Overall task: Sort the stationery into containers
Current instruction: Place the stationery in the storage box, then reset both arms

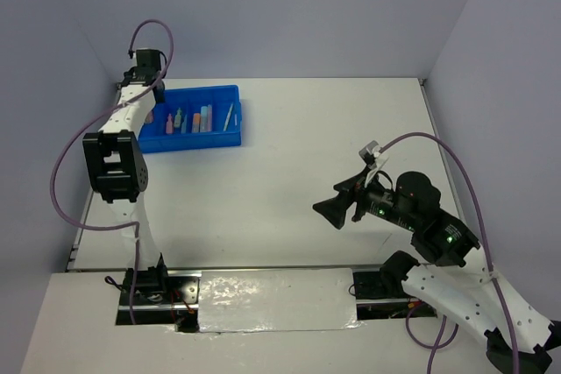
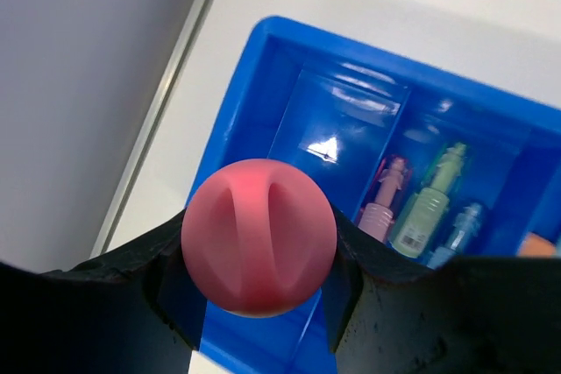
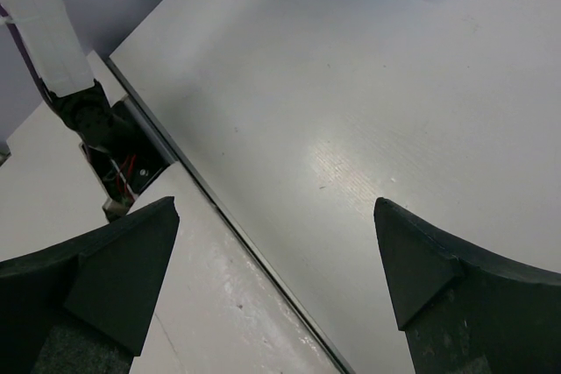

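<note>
Cylinder (image 2: 259,238) with a rounded pink end fills the lower middle of the left wrist view, clamped between the half-closed jaws of the left gripper (image 2: 259,256). Seen end-on, its long axis seems to run toward the camera. Directly beneath lies the blue tray (image 2: 245,107), its bare leftmost compartment (image 2: 329,129) just above the cylinder in frame. Well apart, the right gripper (image 3: 276,208) gapes wide and empty over the table (image 3: 351,85).

Open table (image 1: 333,129) right of the tray (image 1: 202,143); left arm (image 1: 116,165) overhangs it.
</note>
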Tool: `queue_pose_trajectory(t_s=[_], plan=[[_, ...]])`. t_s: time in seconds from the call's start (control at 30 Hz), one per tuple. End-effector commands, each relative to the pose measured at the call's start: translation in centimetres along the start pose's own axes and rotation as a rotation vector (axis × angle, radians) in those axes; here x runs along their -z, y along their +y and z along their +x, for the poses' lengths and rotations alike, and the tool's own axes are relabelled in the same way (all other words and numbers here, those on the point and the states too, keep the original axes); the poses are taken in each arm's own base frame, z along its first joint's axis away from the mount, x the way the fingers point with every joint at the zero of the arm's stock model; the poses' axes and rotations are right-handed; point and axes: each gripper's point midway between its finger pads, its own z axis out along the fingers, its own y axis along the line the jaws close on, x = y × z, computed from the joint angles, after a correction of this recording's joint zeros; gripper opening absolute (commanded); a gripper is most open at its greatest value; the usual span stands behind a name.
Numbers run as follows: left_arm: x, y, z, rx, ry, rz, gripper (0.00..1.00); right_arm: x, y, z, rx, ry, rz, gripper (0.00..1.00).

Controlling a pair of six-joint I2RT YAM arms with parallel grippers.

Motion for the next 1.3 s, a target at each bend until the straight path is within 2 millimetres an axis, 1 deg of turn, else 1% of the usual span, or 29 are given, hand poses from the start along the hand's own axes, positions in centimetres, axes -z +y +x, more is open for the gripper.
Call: queue_pose_trajectory(t_s=[0.0, 0.1, 0.27, 0.3, 0.37, 0.4, 0.47, 0.5, 0.53, 0.57, 0.6, 0.67, 0.77, 0.83, 0.93, 0.97, 1.03, 1.07, 1.1, 1.13, 1.17, 1.2, 1.23, 1.27], plan=[[-2.5, 0.0, 0.7, -0.036, 0.002, -0.047, 0.0, -0.5, 0.3, -0.9, 0.016, -0.03, -0.02, 1.0], [-3.4, -0.3, 1.7, -0.049, 0.026, -0.053, 0.06, -0.8, 0.2, -0.7, 0.016, -0.017, -0.022, 1.0], [-3.6, -0.6, 1.7, -0.05, 0.041, -0.05, 0.26, -1.3, 0.2, -0.9, 0.016, -0.011, -0.021, 1.0], [-3.6, -0.5, 1.7, -0.052, 0.04, -0.052, 0.38, -1.3, 0.2, -1.0, 0.017, -0.013, -0.024, 1.0], [-3.5, -0.1, 1.5, -0.051, 0.038, -0.069, 0.53, -1.5, 0.2, -1.0, 0.015, -0.009, -0.026, 1.0], [-3.3, 0.0, 1.4, -0.045, 0.037, -0.074, 0.68, -1.6, 0.3, -1.0, 0.012, -0.008, -0.029, 1.0], [-2.9, 0.5, 0.9, -0.027, 0.026, -0.098, 0.79, -1.7, 0.4, -1.0, 0.008, -0.007, -0.035, 1.0], [-2.6, 0.7, 0.6, -0.018, 0.023, -0.103, 0.9, -1.7, 0.4, -1.1, 0.006, -0.007, -0.037, 1.0], [-2.4, 0.8, 0.1, -0.008, 0.015, -0.105, 0.97, -1.7, 0.5, -1.1, 0.006, -0.008, -0.038, 1.0], [-2.1, 0.8, -0.3, 0.0, 0.01, -0.103, 0.99, -1.7, 0.5, -1.0, 0.004, -0.005, -0.037, 1.0], [-1.7, 1.1, -0.5, 0.004, 0.012, -0.104, 0.99, -1.6, 0.5, -1.1, 0.005, -0.007, -0.04, 1.0], [-1.0, 1.4, -1.7, 0.025, -0.006, -0.108, 0.99, -1.5, 0.4, -1.2, 0.006, -0.011, -0.03, 1.0], [1.1, 1.9, -3.7, 0.066, -0.041, -0.09, 0.99, -1.3, 0.1, -1.4, 0.013, -0.014, -0.007, 1.0], [3.3, 2.7, -5.8, 0.099, -0.078, -0.079, 0.99, -1.1, 0.0, -1.7, 0.021, -0.016, 0.004, 1.0], [7.0, 4.1, -8.5, 0.166, -0.122, -0.062, 0.99, -0.4, -0.8, -2.7, 0.036, -0.042, 0.07, 1.0], [9.1, 4.9, -9.8, 0.195, -0.153, -0.047, 0.99, 0.0, -0.8, -3.5, 0.043, -0.064, 0.082, 1.0], [12.0, 5.4, -11.2, 0.254, -0.183, 0.003, 0.99, 0.6, -1.3, -4.0, 0.058, -0.068, 0.122, 1.0], [14.8, 6.3, -11.7, 0.277, -0.2, 0.034, 0.99, 1.1, -1.2, -5.1, 0.062, -0.092, 0.14, 1.0], [16.6, 6.6, -12.0, 0.31, -0.216, 0.069, 0.99, 1.4, -1.8, -4.9, 0.055, -0.073, 0.181, 1.0], [17.5, 5.7, -11.2, 0.302, -0.192, 0.147, 0.99, 2.1, -3.1, -5.7, 0.053, -0.099, 0.269, 1.0], [21.2, 6.8, -11.7, 0.33, -0.248, 0.199, 0.99, 2.8, -3.3, -6.9, 0.06, -0.125, 0.306, 1.0], [21.2, 6.1, -9.2, 0.316, -0.196, 0.241, 0.99, 3.5, -4.4, -7.3, 0.068, -0.131, 0.38, 1.0], [22.2, 6.3, -8.4, 0.321, -0.2, 0.261, 0.99, 4.0, -4.8, -7.7, 0.072, -0.14, 0.413, 1.0], [25.8, 7.9, -8.2, 0.347, -0.27, 0.296, 0.99, 4.7, -5.0, -8.7, 0.074, -0.16, 0.443, 1.0]])
